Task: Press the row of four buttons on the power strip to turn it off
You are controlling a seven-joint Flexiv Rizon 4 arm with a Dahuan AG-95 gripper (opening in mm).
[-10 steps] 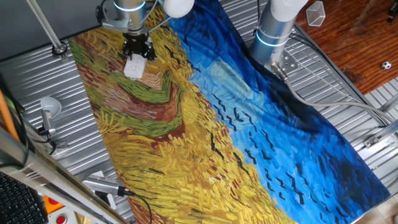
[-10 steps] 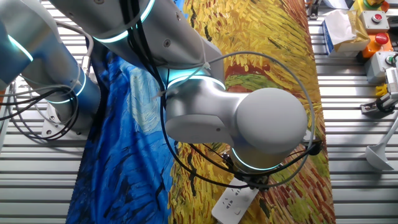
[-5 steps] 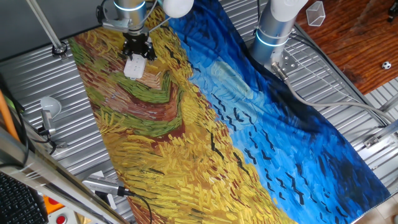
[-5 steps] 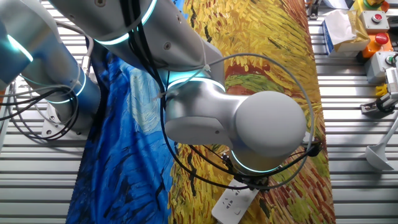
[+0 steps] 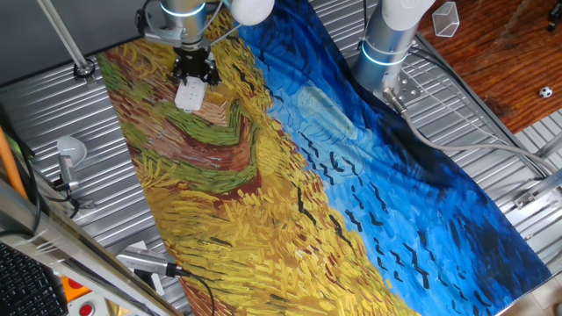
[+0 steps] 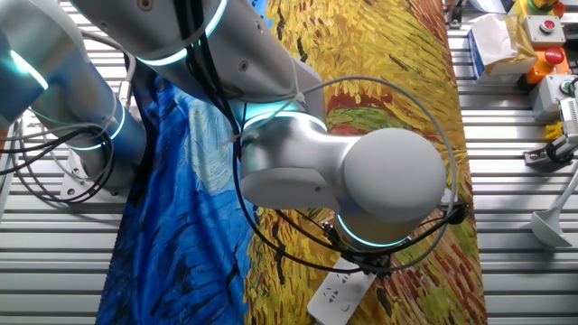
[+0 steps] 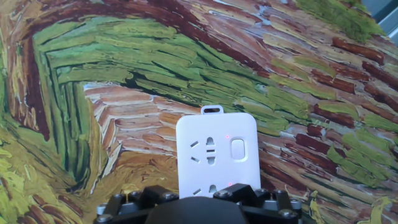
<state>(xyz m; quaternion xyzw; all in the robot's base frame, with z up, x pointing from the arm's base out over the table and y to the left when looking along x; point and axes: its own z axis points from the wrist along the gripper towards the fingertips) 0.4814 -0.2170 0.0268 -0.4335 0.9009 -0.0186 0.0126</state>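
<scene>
Power strip (image 7: pixel 216 154) half hidden beneath gripper (image 5: pixel 194 74), one button (image 7: pixel 237 149) visible, gripper state indiscernible

White power strip (image 7: pixel 216 152) lying flat on the painted cloth (image 7: pixel 124 93), hang loop at one end, sockets on top, one pale rounded button (image 7: pixel 237 149) visible beside a socket.

A painted cloth (image 5: pixel 290 175) of yellow wheat-field strokes and blue sky covers the ribbed metal table (image 5: pixel 457 114). A grey ladle lies on the bare metal beside the cloth's yellow edge. A clear cup (image 5: pixel 446 17) sits on the wooden floor (image 5: pixel 509 53), with a small ball (image 5: pixel 546 91) farther off. In the other fixed view, an orange device with a red button (image 6: pixel 547 27) lies near the table's corner.
</scene>
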